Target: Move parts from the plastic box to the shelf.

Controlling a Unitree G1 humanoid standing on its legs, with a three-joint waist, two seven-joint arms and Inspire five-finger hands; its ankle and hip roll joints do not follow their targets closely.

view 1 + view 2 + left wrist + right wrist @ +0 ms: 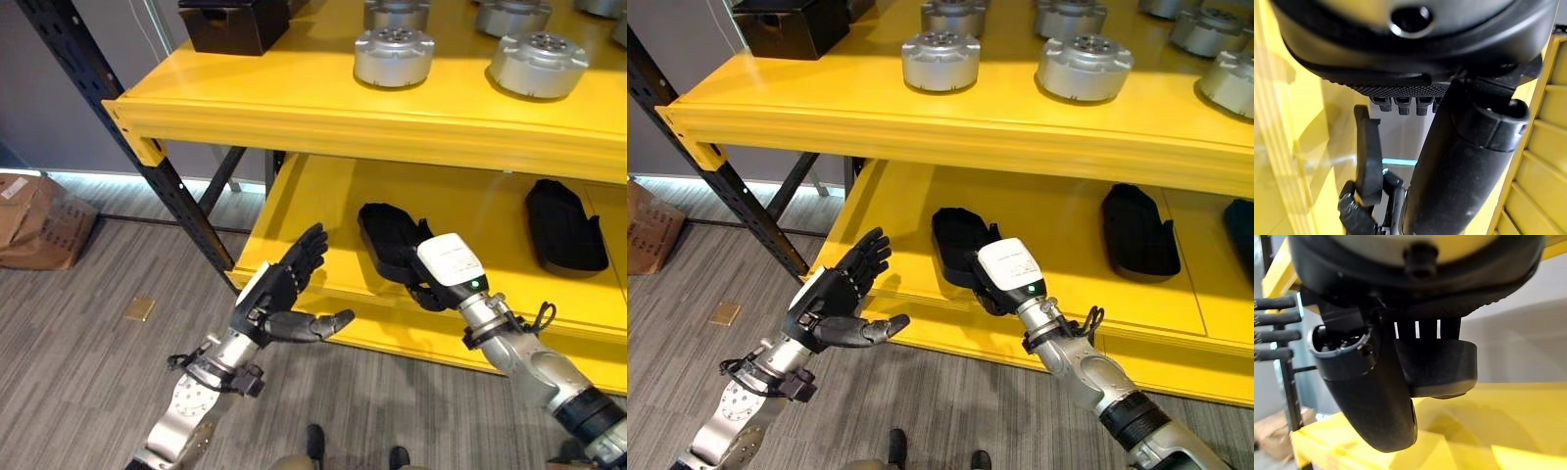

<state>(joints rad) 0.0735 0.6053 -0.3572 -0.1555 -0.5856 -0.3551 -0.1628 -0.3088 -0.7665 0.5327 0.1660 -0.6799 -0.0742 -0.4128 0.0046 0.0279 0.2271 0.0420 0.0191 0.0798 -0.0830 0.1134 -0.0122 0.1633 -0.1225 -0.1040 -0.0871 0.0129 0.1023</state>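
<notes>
Standing across the upper half of the head views, the yellow steel shelf unit [294, 108] has two decks carried on a black perforated upright [108, 93] that slants from 11 o'clock down toward the centre. On the upper deck sit round silver-grey metal parts [393, 54], one near 12 o'clock and another [539, 64] toward 1 o'clock, with more behind them, and a black box [235, 22] rests at 11 o'clock near the deck's corner. There are flat black moulded plastic parts: one [384, 238] just right of centre, held in the air above the lower deck, and a second [565, 227] lying on the deck at 3 o'clock, well apart from it. A crumpled brown cardboard carton [39, 220] sits on the grey wood-pattern floor [98, 352] at 9 o'clock, with a small tan square [139, 309] on the floor between it and the shelf.

The right hand [1004, 279], its back under a white cover, reaches over the lower deck's front edge and holds the near end of the central black part; the right wrist view shows its thumb and fingers curled round that part's dark edge [1442, 367]. The left hand [289, 294] hangs in the air at 7 o'clock, in front of the lower deck's corner, palm turned toward the shelf, fingers straight and spread upward, thumb pointing toward the right hand, holding nothing.
</notes>
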